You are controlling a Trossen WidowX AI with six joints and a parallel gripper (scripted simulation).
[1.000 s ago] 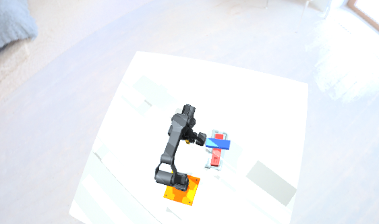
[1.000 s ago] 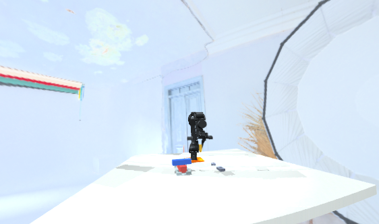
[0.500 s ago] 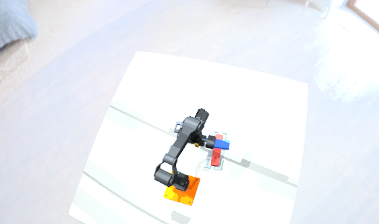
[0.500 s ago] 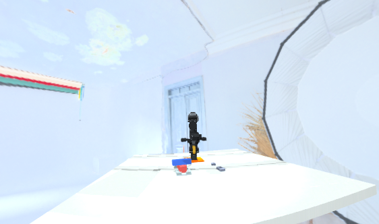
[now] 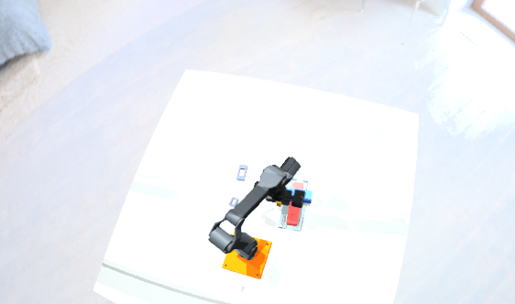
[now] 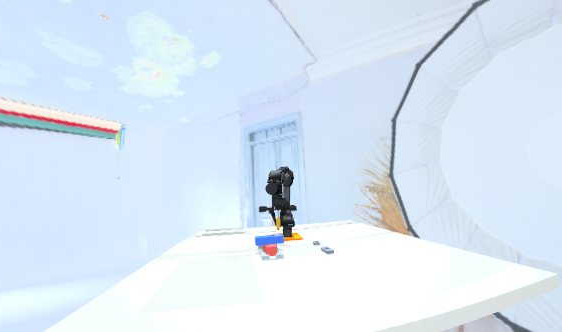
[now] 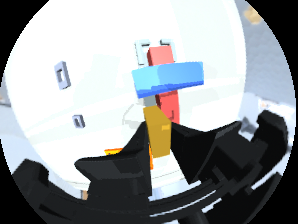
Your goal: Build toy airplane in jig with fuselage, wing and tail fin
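Observation:
The red fuselage (image 5: 292, 216) (image 6: 270, 251) (image 7: 161, 54) lies in the pale cradle (image 7: 140, 54), its long side along it. The blue wing (image 5: 308, 197) (image 6: 269, 240) (image 7: 170, 78) lies across the top of the fuselage; its tab and socket are hidden. My gripper (image 6: 278, 223) (image 7: 152, 123) is shut on the yellow tail fin (image 5: 279, 204) (image 6: 278, 226) (image 7: 158, 137). It holds the fin above the table, beside the tail half of the fuselage in the top view. The fin's tab and the tail socket cannot be made out clearly.
A larger grey frame (image 5: 238, 173) (image 6: 327, 250) (image 7: 58, 76) and a smaller grey frame (image 6: 316, 243) (image 7: 75, 121) lie on the white table (image 5: 354, 137) to the cradle's left in the wrist view. The arm's orange base plate (image 5: 262, 267) stands near the table's front edge.

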